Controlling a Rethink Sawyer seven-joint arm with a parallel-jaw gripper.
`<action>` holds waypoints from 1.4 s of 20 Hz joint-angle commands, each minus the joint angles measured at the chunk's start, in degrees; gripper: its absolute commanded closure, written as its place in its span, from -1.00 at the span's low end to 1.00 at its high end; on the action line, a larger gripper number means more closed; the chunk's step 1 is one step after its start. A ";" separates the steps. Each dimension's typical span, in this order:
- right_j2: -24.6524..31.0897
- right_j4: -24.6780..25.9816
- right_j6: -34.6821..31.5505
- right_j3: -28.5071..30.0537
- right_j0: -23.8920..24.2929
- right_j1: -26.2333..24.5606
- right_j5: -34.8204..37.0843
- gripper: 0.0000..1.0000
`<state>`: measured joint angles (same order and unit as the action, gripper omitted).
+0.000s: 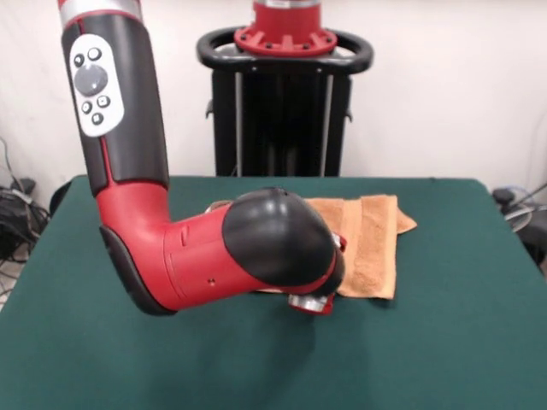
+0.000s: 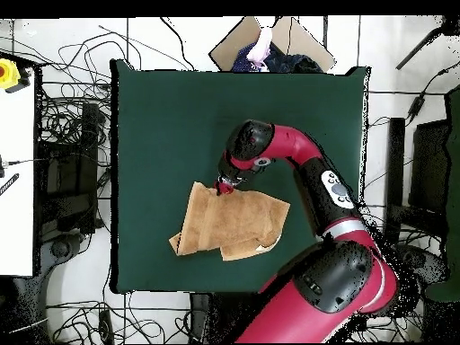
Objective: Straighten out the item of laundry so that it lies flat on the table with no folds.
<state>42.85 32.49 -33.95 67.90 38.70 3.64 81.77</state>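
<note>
No readable words, brands or numbers appear anywhere. The arm's grey control panel (image 1: 94, 83) carries round buttons whose small symbols cannot be made out.

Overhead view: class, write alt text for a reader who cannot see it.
A rumpled orange-tan terry towel lies folded over itself on a large dark green table, and a red and black robot arm reaches from the bottom so its gripper meets the towel's upper edge. Cables cover the surrounding floor.
</note>
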 commanded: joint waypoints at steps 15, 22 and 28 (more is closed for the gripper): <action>12.16 4.21 19.63 0.17 6.64 0.93 -31.22 1.00; 13.90 5.26 20.49 2.27 8.00 3.04 -35.00 1.00; 14.59 4.39 20.81 2.28 8.75 2.03 -36.38 1.00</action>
<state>54.43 35.44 -25.52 70.10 47.10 5.56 49.17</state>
